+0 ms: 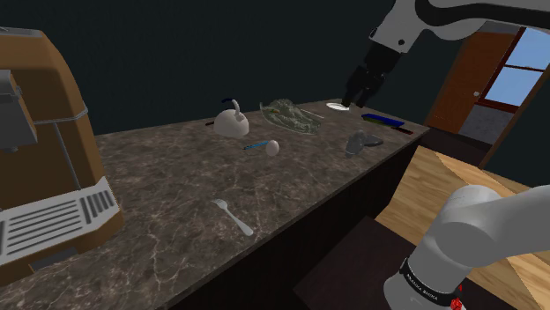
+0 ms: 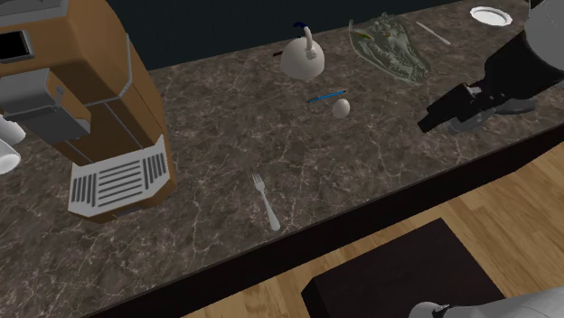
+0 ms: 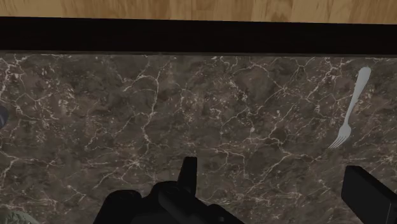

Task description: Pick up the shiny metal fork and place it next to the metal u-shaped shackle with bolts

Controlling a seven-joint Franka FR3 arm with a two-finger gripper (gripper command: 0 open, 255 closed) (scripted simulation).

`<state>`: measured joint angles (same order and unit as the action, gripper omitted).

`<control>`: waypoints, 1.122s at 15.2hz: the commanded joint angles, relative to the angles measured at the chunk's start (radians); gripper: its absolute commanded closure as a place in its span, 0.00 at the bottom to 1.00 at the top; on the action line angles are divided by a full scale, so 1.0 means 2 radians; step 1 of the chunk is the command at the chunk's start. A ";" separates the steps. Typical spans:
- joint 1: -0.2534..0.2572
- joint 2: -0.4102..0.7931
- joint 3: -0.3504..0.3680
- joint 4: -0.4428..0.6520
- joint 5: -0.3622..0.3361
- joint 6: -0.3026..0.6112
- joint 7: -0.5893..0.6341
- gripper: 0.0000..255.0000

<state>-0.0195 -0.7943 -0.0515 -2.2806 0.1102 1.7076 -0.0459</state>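
As wrist view shows, hand (image 3: 277,165) spread, empty | fork (image 3: 348,111) near counter (image 3: 191,102) edge

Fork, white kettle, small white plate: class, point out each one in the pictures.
fork (image 1: 234,218), shoulder view, middle of its handle
white kettle (image 1: 234,123), shoulder view, its round body
small white plate (image 2: 489,14), second exterior view, its centre

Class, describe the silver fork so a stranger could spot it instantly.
Find the big brown coffee machine on the dark marbled countertop. Past its white grille tray, near the counter's front edge, lies a slim silvery fork. It lies alone, apart from the white kettle farther back.
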 commanded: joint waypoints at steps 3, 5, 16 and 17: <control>0.005 0.015 0.014 -0.012 0.009 0.019 0.014 0.00; 0.010 0.031 0.028 -0.022 0.018 0.038 0.028 0.00; 0.039 0.158 0.102 -0.040 0.064 0.145 0.101 0.00; 0.041 0.172 0.108 -0.039 0.067 0.154 0.107 0.00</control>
<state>0.0573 -0.4753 0.1502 -2.3582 0.2360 1.9968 0.1533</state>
